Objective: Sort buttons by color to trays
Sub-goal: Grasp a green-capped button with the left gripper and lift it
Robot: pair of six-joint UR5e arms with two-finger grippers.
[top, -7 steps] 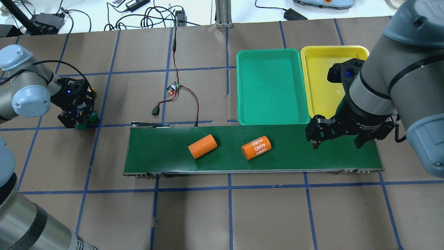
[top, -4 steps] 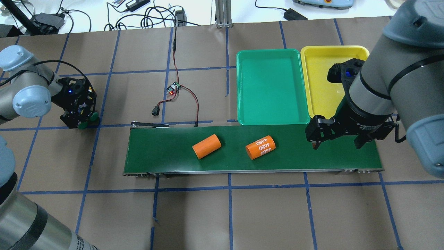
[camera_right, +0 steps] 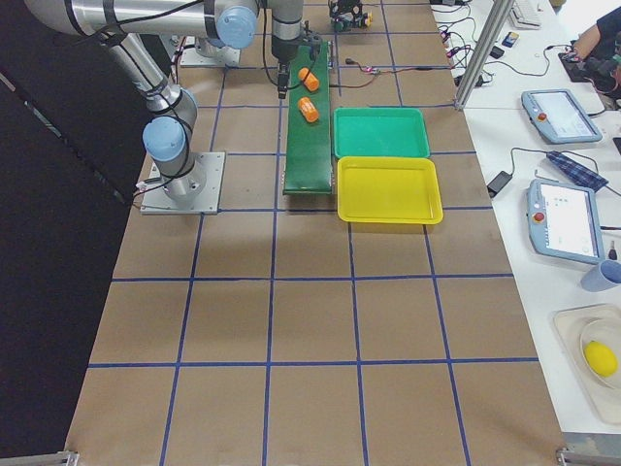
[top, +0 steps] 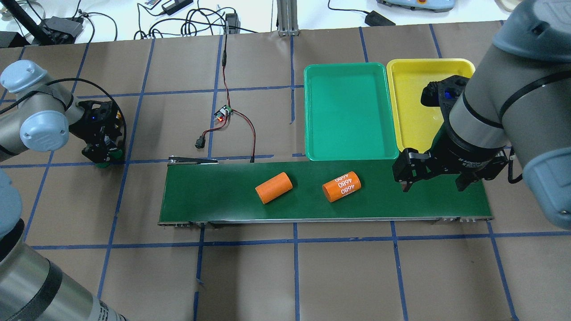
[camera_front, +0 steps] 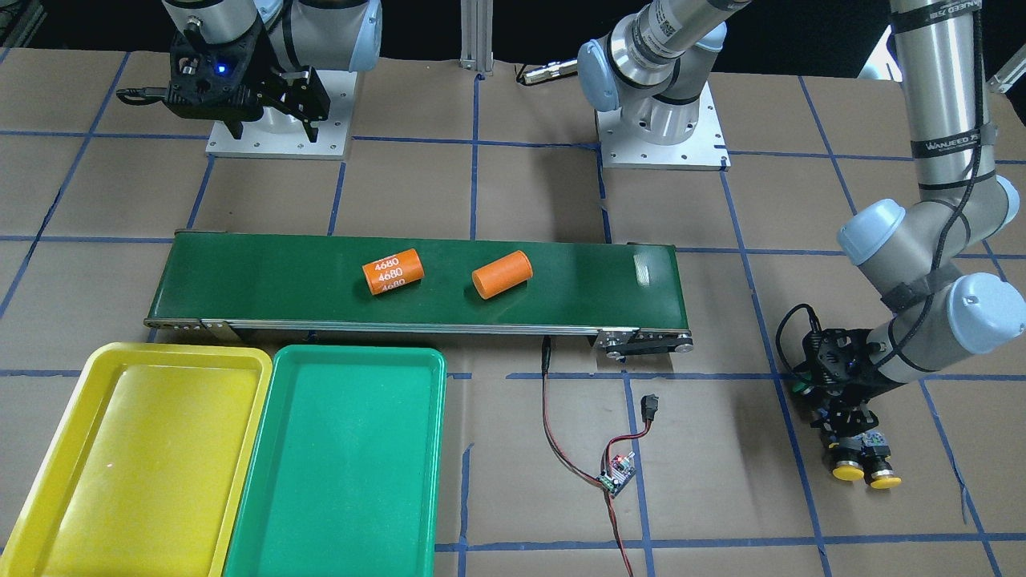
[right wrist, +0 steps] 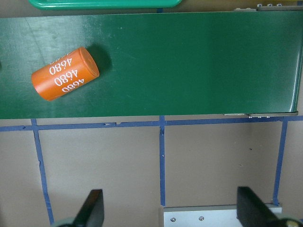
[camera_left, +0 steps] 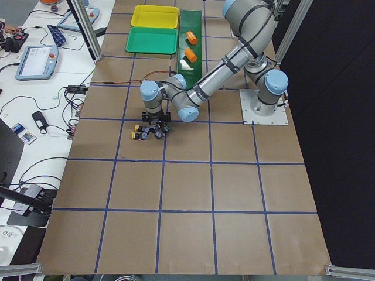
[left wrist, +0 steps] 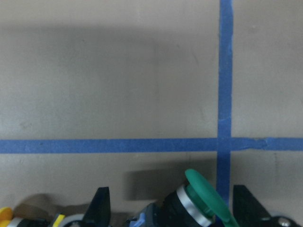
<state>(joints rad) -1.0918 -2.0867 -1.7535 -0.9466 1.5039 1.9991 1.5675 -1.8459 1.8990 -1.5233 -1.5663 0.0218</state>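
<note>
So it looks like the first pick: the left hand (left wrist: 171, 202) sits at the counter's (top: 267, 276) 9 o'clock, spread wide around a green button (left wrist: 204, 193), not squeezing yet. Next up, close and carry it to the green tray (top: 350, 67) at 1 o'clock. The right hand (top: 432, 185) hangs open, empty.

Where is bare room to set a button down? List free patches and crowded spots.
Free: both floors, green tray and yellow tray; the conveyor belt between its end on the robot's left and the plain orange cylinder. Crowded: the buttons under the left gripper; the belt end beneath the right gripper, near the 4680 cylinder.
</note>
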